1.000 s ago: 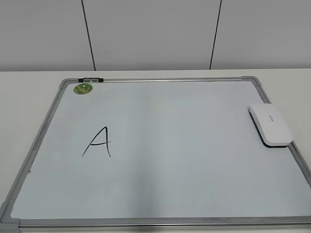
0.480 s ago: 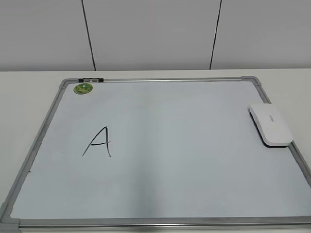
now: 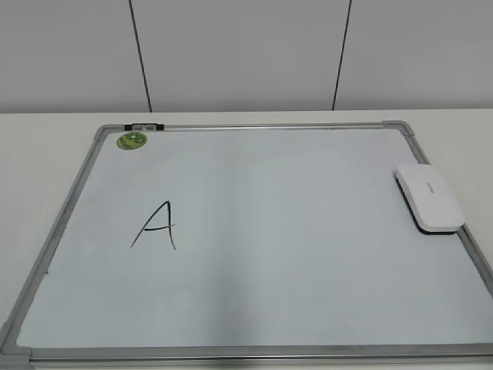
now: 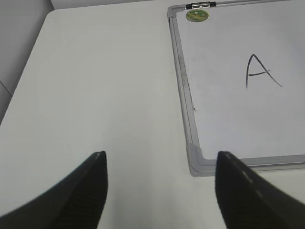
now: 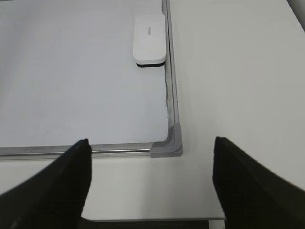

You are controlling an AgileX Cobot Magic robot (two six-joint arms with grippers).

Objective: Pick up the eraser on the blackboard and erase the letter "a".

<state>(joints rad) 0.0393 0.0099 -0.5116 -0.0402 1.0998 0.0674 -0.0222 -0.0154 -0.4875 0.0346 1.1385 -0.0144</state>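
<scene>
L gripper (image 4: 159, 164): jaws spread wide, nothing between them, held above the table, cam looking down and fwd. R gripper (image 5: 150, 150): same, jaws wide apart, empty, hovering. Both dark fingers show only at frame bottom. Neither arm visible in ext view.

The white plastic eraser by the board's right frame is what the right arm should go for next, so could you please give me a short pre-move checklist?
1. White plastic eraser lies flat, unobstructed: ok.
2. Right gripper open, empty: ok.
3. Right gripper above the eraser: not ok; it hangs short of the grey-framed white board's near right corner.
4. Left gripper open, off the board's left edge: ok.
5. Black marker letter present: ok, though it reads as a capital A.
</scene>
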